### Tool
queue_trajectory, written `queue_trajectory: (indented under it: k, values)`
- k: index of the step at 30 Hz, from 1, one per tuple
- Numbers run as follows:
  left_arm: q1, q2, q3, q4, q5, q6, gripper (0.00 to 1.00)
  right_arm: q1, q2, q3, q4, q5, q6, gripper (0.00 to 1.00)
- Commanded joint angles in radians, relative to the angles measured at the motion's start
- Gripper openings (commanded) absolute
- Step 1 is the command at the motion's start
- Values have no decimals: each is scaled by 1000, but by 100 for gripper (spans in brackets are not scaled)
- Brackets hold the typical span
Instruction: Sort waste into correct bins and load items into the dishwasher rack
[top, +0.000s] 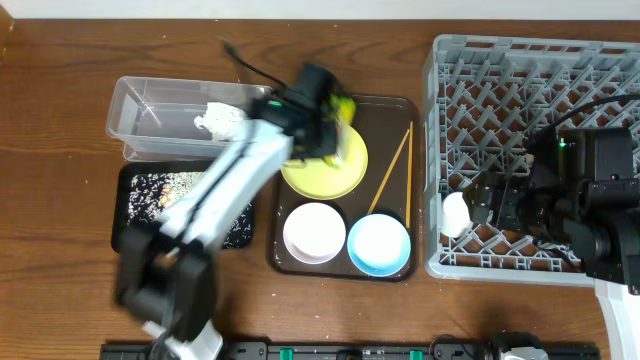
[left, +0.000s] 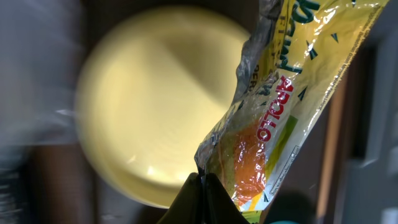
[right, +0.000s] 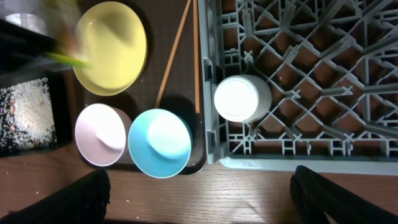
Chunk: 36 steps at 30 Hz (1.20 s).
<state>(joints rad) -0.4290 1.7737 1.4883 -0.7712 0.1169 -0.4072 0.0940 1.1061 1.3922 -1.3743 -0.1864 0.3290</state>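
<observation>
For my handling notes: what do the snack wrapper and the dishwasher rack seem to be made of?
The snack wrapper is probably thin glossy plastic film: creased, shiny, partly see-through. The dishwasher rack looks like matte grey moulded plastic, judging by its even lattice ribs.

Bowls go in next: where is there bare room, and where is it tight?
The dishwasher rack shows only the white cup in its near-left corner; its far rows are bare. The brown tray is crowded: yellow plate, cream bowl, blue bowl, chopsticks. Bare table lies left of the clear tub.
</observation>
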Motion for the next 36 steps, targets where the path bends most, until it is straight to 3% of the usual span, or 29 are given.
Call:
queue_trajectory:
  k: [1,8,9,11,17,23,24,26,28,36]
  values:
    - [96,-94,30,-31,-130,14,6,8,0,7,-2,3,-4,92]
    - [286,-10,14,-1,-159,113,6,8,0,7,2,2,-4,92]
    - [301,12,14,6,-158,123,13,8,0,7,2,2,-4,92]
    - [323,40,15,12,-138,127,59,8,0,7,2,2,-4,92]
    - [327,-35,73,-138,-83,172,61,8,0,7,11,3,-4,92]
    - [314,-297,95,-308,-76,208,61,8,0,7,20,3,-4,92]
    - [311,-344,95,-331,-76,227,61,8,0,7,21,3,-4,99]
    - [308,-443,95,-380,-77,259,61,8,0,7,20,3,-5,99]
    - [307,-538,95,-425,-76,257,77,8,0,7,22,2,-4,99]
    - [308,-808,95,-462,-76,257,84,8,0,7,23,2,-4,99]
